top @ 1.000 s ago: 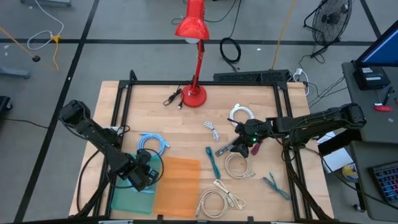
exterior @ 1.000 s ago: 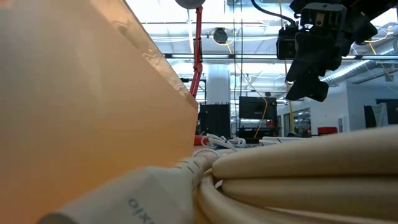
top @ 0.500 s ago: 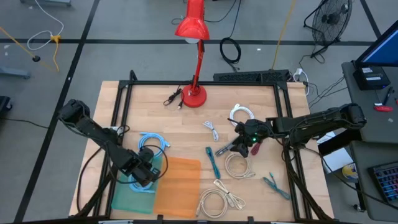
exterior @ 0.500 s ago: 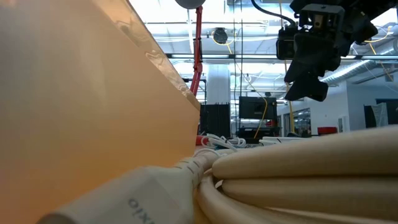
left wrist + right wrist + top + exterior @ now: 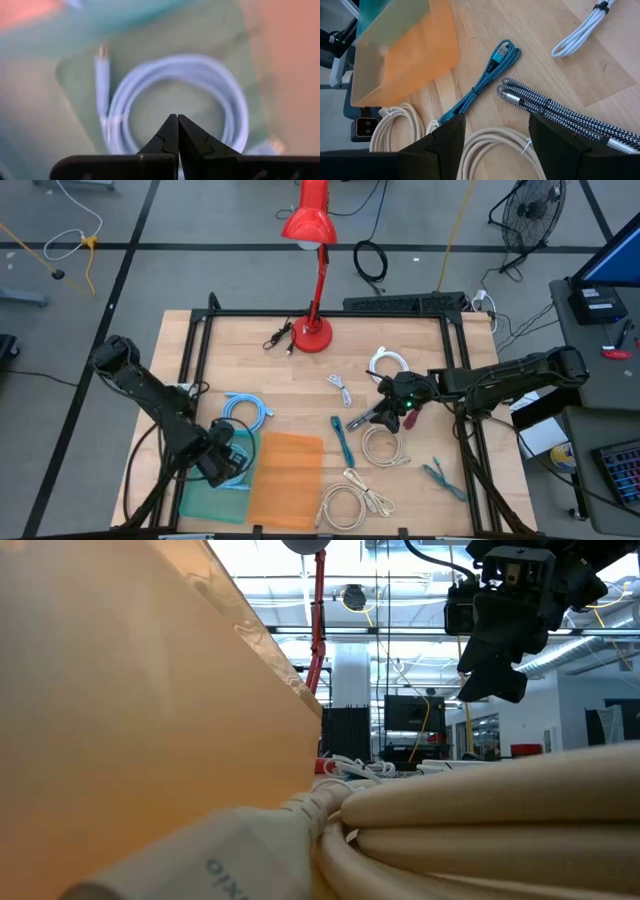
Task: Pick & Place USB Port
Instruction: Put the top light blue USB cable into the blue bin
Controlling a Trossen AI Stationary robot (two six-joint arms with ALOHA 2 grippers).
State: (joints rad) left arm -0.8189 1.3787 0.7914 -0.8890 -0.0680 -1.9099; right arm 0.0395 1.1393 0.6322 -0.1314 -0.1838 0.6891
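A light blue USB cable lies coiled on the floor of the green tray at the table's near left. My left gripper hovers just above this coil, pointing down with its fingers shut and nothing between them; the high view shows the left gripper over the coil inside the tray. A second light blue coil rests on the wood beyond the tray. My right gripper hangs open above the table's middle right, over a teal braided cable and a black-and-white braided cable.
An orange tray sits right of the green one. Beige cable coils, a white cable and a teal cable lie around the right arm. A red lamp stands at the far edge.
My left gripper has shifted a little toward the table's left edge and risen slightly over the green tray, staying shut. The light blue cable lies in the tray below it.
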